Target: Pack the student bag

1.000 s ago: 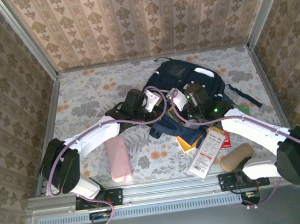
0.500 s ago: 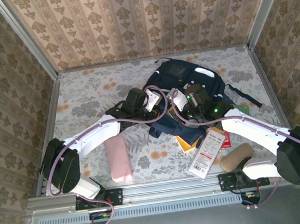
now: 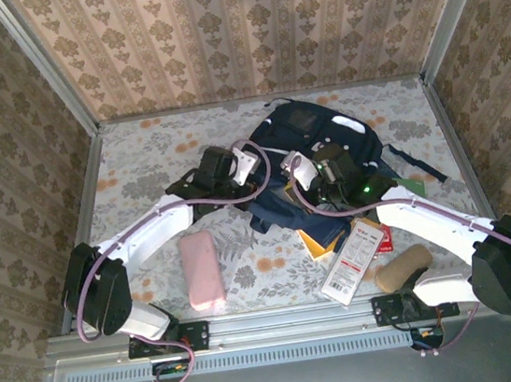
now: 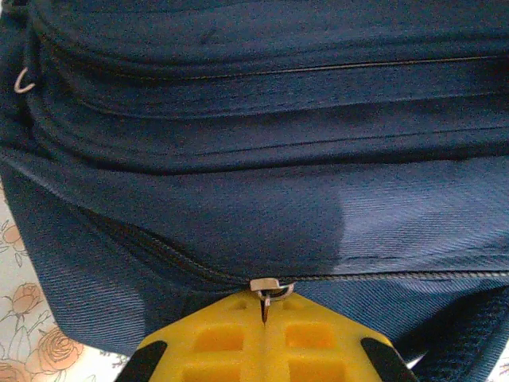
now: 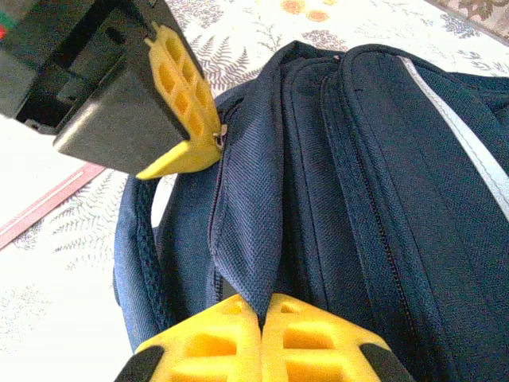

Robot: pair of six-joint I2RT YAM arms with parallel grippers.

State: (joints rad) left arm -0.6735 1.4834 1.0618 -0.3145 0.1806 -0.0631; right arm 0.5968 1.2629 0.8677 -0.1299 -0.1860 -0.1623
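Observation:
The student bag (image 3: 323, 133), dark navy with white stripes, lies at the back centre of the table. Its near end faces both arms. My left gripper (image 4: 265, 306) is shut on the small metal zipper pull (image 4: 270, 286) of the bag (image 4: 254, 159), at the end of a zipper line. In the right wrist view that left gripper (image 5: 213, 147) sits at the bag's left corner. My right gripper (image 5: 261, 314) is shut on a raised fold of the bag's fabric (image 5: 246, 239). From above, the left gripper (image 3: 261, 173) is at the bag's near-left edge and the right gripper is a short gap away, at the bag's near middle.
A pink case (image 3: 202, 269) lies near the front left. A yellow book (image 3: 323, 239), a white and red package (image 3: 354, 258), a red item (image 3: 381, 233) and a tan object (image 3: 402, 268) lie front right under the right arm. A black strap (image 3: 417, 165) trails right of the bag.
My left arm has drawn back to the left and away, its jaws closing fully on the zipper pull. The bag's near-left edge has followed it. The right arm has held still.

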